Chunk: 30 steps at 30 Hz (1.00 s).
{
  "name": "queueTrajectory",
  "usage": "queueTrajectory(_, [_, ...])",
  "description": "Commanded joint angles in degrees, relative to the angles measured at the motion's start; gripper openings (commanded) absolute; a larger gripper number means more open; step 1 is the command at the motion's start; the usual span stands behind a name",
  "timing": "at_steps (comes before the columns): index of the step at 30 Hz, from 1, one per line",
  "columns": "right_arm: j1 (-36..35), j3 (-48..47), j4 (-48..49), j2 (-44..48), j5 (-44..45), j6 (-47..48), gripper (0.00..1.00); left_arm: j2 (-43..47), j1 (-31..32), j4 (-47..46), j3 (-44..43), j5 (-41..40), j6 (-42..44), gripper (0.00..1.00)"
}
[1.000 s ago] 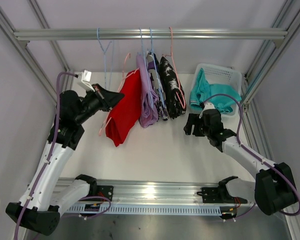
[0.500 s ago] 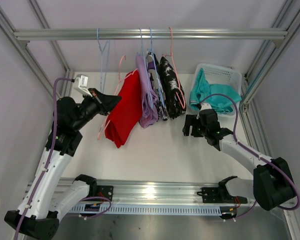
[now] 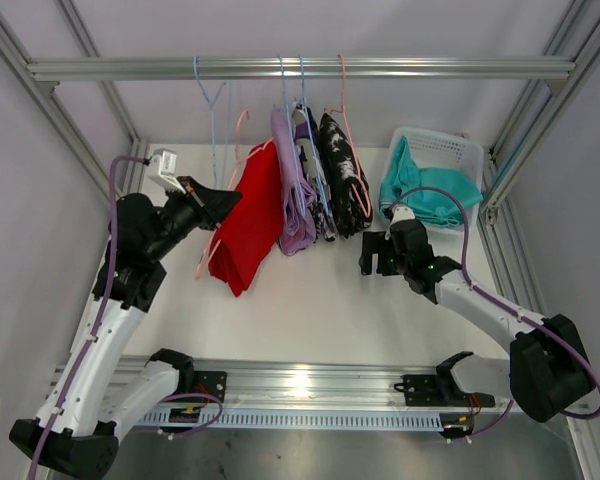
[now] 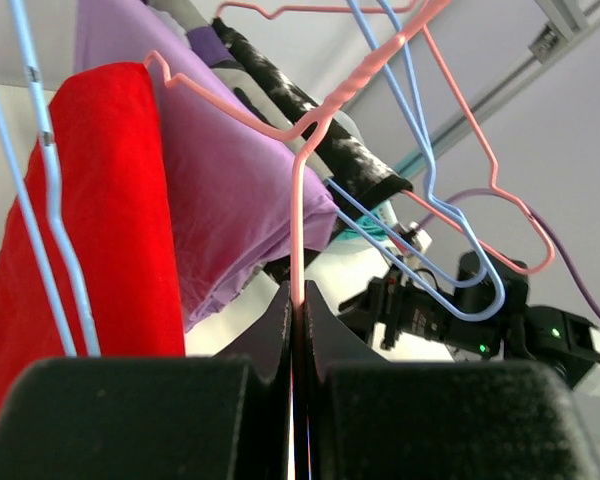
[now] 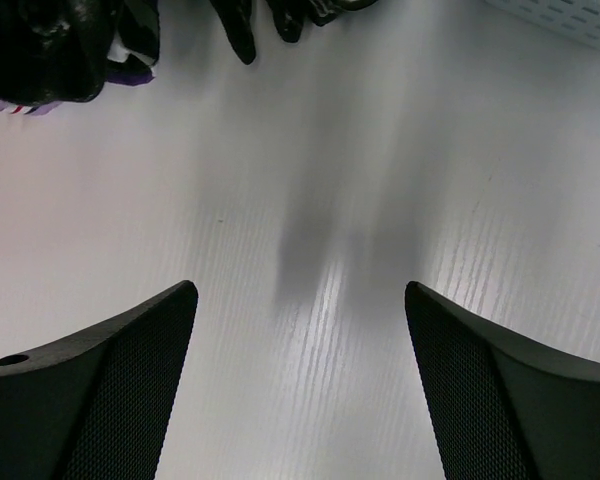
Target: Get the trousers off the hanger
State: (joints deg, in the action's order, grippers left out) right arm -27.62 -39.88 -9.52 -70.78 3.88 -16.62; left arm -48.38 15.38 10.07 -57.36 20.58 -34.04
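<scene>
White worktop (image 3: 310,300) inside a metal frame, with a rail (image 3: 300,68) across the far side carrying wire hangers. Four pairs hang in a tight bunch: red trousers (image 3: 250,220) on the left, off the rail, then lilac trousers (image 3: 292,200), print trousers (image 3: 317,195) and black blotched trousers (image 3: 342,180) on the right. The teal trousers (image 3: 420,190) lie draped in the basket (image 3: 450,150) at the far right.

The left hand (image 4: 296,300) is closed on the thin wire of the pink hanger (image 4: 297,220), just beside the red pair. The right hand (image 5: 298,290) is open over bare worktop, near the black pair.

All of it looks like soft, light cloth that will sag and slide rather than hold a shape, so I would pinch a thick fold low down, away from the wire. How each pair sits over its hanger bar is hidden by the bunching — and which hanger carries which pair is hard to tell.
</scene>
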Motion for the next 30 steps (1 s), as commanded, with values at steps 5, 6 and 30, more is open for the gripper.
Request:
queueTrajectory(5, [-4.6, -3.5, 1.3, 5.3, 3.7, 2.6, 0.90, 0.7, 1.1, -3.1, -1.7, -8.7, 0.9, 0.00])
queueTrajectory(6, [-5.9, -4.0, 0.8, 6.2, 4.1, 2.6, 0.90, 0.7, 1.2, -2.9, -1.9, -10.7, 0.9, 0.00])
queueTrajectory(30, [-38.7, -18.3, 2.4, -5.4, 4.2, 12.8, 0.91, 2.1, 3.1, 0.4, -1.3, -22.6, -0.8, 0.00])
